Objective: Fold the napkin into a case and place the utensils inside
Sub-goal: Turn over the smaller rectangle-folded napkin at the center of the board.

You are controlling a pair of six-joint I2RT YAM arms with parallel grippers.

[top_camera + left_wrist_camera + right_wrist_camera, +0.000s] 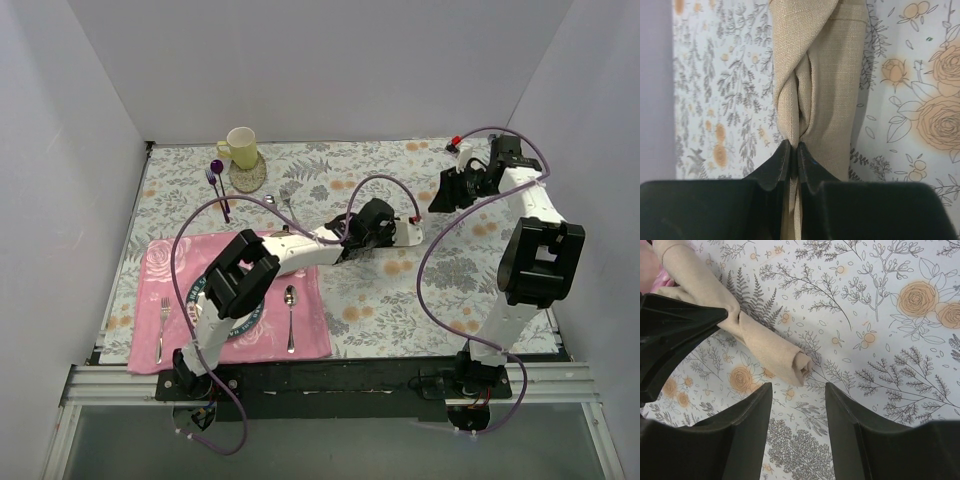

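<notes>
- A pink placemat [305, 335] lies at the near left of the flowered tablecloth [480, 290].
- A silver fork [162, 325] rests along the placemat's left side. A silver spoon [290, 318] lies on its right side. Between them is a plate [193, 291], mostly hidden under the left arm.
- At the back left, a yellow mug [240, 147] stands on a round coaster [248, 178], with purple-handled cutlery [217, 185] just beside it.
- The left gripper [794, 156] is out over the middle of the table, its fingers pinched tight on the napkin [832, 75].
- The napkin is twisted into a narrow roll that runs from those fingers toward the right arm, over the tablecloth and clear of the placemat. The fork and spoon are well apart from it.
- The right gripper [799, 407] hangs over the tablecloth with its fingers spread and nothing between them. The rolled end of the napkin lies just beyond the gap, not touching either finger.
</notes>
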